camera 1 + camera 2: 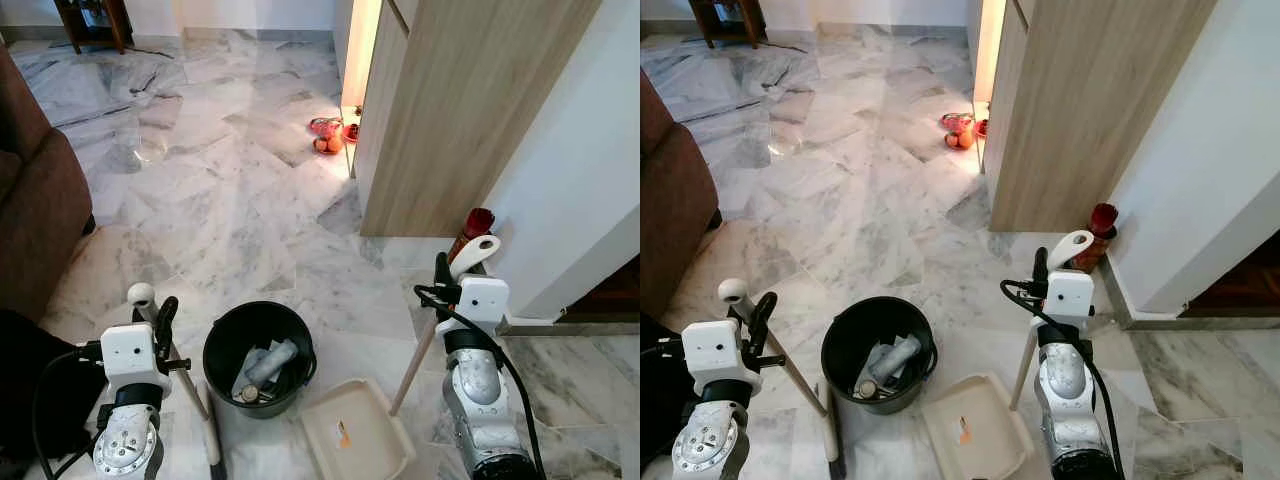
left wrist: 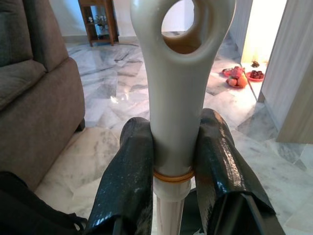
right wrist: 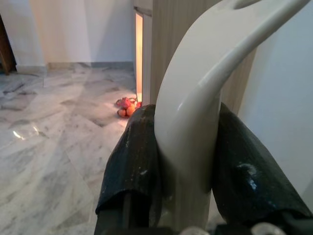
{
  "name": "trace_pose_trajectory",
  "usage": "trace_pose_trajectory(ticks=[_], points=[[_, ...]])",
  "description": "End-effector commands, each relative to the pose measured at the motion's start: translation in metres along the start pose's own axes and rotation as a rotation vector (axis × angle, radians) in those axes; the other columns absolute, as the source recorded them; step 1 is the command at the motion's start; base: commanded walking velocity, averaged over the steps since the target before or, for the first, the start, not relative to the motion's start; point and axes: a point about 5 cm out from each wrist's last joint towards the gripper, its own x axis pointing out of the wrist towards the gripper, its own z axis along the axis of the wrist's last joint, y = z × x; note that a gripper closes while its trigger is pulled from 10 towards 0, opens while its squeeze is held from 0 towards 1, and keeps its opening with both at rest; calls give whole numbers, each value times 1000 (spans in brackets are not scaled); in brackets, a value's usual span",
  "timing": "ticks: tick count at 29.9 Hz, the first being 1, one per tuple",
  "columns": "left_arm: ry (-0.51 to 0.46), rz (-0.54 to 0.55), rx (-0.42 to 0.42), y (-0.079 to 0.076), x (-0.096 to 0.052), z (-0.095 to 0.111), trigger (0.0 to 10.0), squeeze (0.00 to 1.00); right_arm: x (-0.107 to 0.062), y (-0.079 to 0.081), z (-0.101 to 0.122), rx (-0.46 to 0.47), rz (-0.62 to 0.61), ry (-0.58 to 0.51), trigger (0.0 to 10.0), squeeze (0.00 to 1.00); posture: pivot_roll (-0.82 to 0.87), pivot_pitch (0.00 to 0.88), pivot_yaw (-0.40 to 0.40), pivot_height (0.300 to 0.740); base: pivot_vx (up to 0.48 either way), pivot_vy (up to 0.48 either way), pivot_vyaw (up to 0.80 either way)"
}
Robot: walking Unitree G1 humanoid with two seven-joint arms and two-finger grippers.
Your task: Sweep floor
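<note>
- Our left end effector (image 1: 160,318) is clamped on the cream grip of the broom handle (image 2: 177,88); in the left wrist view both black fingers (image 2: 128,181) press its sides just above an orange ring.
- From that grip the broom's pale shaft (image 1: 188,385) slopes down and inward toward the floor (image 1: 230,200), ending by the near-left side of the black bucket (image 1: 222,345) — so its long axis leans from our left side toward the middle.
- Our right end effector (image 1: 442,280) is closed on the curved cream handle of the dustpan (image 3: 195,107), fingers (image 3: 134,161) squeezing it from both sides.
- The dustpan's wooden pole (image 1: 415,365) runs down and inward to the cream dustpan tray (image 1: 360,440), which lies flat on the floor just to the right of the bucket, apart from the broom's lower end.
- The bucket sits between the two tools and already holds some rubbish.
- Farther out, by the lit gap beside the wooden cabinet (image 1: 450,110), lie red and orange objects (image 1: 330,135) — well ahead of both arms, slightly to the right.
- We judge the next sweep depends on drawing the broom's foot toward the tray's open side, with the bucket just beyond the clear floor between them.
</note>
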Motion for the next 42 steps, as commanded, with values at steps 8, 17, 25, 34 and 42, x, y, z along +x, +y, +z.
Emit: trace_pose_trajectory(ticks=[8,17,25,34,42], points=[[-1,-22,-1,-5,-1,-1,10000,0,3,-6,-2,12,-18,22,10000,0,23,111,-57,740,0,0,0],[0,-21,0,-6,-3,-2,10000,0,2,-5,0,22,-6,14,10000,0,17,116,-61,740,0,0,0],[-30,26,12,-4,0,1,10000,0,3,-4,0,28,13,9,10000,0,4,113,-63,740,0,0,0],[-34,12,16,-9,5,1,10000,0,-2,0,-2,39,31,16,10000,0,-6,113,-61,740,0,0,0],[-44,-3,17,-13,8,2,10000,0,0,-1,-1,39,29,12,10000,0,-13,126,-63,740,0,0,0]])
